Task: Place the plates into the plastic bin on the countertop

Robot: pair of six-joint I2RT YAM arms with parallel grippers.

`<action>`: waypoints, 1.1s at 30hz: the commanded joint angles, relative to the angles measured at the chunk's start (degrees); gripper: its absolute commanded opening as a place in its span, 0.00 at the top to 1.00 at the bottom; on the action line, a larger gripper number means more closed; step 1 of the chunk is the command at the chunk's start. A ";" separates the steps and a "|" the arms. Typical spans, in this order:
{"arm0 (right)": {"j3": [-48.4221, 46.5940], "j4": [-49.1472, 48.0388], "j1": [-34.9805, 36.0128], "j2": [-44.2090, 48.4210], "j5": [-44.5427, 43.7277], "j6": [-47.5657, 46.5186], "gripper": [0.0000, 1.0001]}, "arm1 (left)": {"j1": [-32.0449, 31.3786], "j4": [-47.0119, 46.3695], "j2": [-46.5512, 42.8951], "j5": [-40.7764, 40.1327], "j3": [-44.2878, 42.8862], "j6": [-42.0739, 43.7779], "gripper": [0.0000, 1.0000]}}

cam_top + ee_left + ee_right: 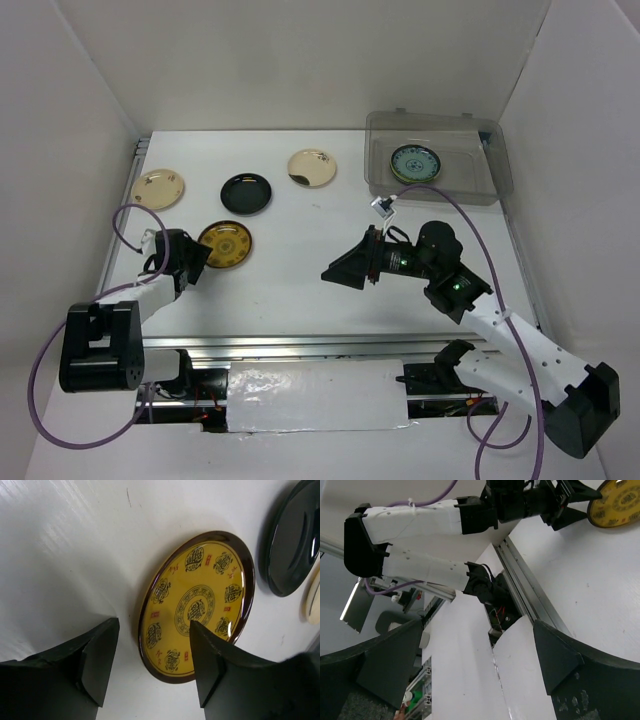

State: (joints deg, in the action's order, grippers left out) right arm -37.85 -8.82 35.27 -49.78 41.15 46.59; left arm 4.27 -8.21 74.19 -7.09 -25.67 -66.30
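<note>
Mustard patterned plate lies flat on the white tabletop, directly ahead of the left tool. That tool's fingers are spread: one is over the plate's face, the other over bare tabletop beside the rim, nothing pinched. Black plate sits just beyond this tool. One cream plate lies beyond it to the left, another cream plate farther right. Right tool hangs over mid-tabletop, spread wide and empty. Clear plastic bin stands well behind the right tool, with a teal patterned plate inside.
</note>
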 commanded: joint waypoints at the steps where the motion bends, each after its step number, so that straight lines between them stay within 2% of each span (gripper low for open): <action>1: -2.85 -1.03 0.86 1.61 -3.26 -1.24 0.00 | 0.56 -1.45 1.48 0.85 -0.61 0.73 0.30; 4: -2.94 0.03 1.30 1.62 -5.28 -1.76 0.00 | 0.82 -2.60 2.80 1.38 -0.17 0.91 0.40; 7: -2.76 -0.50 1.38 0.30 -5.20 -1.33 0.00 | 1.26 -2.95 4.11 1.56 0.01 0.82 0.58; 8: -2.59 -0.67 1.56 -0.49 -5.11 -0.98 0.00 | 1.44 -2.43 4.47 1.56 -0.17 1.26 0.70; 10: -2.41 -0.85 1.65 -0.93 -5.81 -0.45 0.00 | 1.96 -1.20 4.56 1.21 -0.87 1.88 0.85; 11: -2.15 -0.85 1.73 -1.02 -6.07 -0.36 0.00 | 1.97 0.80 3.77 0.51 -1.22 1.97 0.97; 12: -2.06 -1.11 1.91 -0.93 -6.43 -0.27 0.00 | 2.05 1.52 3.07 0.24 -1.05 1.79 0.99; 15: -2.06 -0.59 2.61 -1.20 -8.70 -0.79 0.00 | 2.23 7.48 -3.51 -1.60 -0.61 0.83 1.00; 18: -5.21 4.58 4.45 -4.26 -13.97 -2.89 0.00 | 0.22 18.47 -16.50 -2.40 -1.13 2.65 1.00; 19: -6.87 6.34 4.90 -8.36 -17.47 -4.99 0.00 | -0.57 19.88 -23.58 -1.79 -1.22 3.71 1.00; 22: -14.17 11.89 4.29 -18.99 -20.31 -7.29 0.00 | -3.39 23.76 -32.76 4.35 -2.80 9.49 1.00; 24: -16.64 9.53 3.85 -23.85 -20.76 -7.39 0.00 | -3.66 27.78 -34.81 6.56 -5.35 11.98 1.00; 28: -20.23 2.85 2.44 -36.67 -17.07 -6.07 0.00 | -3.66 28.16 -38.15 19.09 -6.32 18.39 1.00; 33: -23.77 0.65 3.58 -45.57 -16.45 -5.02 0.02 | -3.66 29.30 -35.96 28.17 -8.08 23.05 1.00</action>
State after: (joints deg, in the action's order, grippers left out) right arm -58.02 -3.18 38.13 -93.60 24.12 41.34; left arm 0.75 20.60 37.26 12.05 -30.96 -48.29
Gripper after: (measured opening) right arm 0.985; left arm 0.046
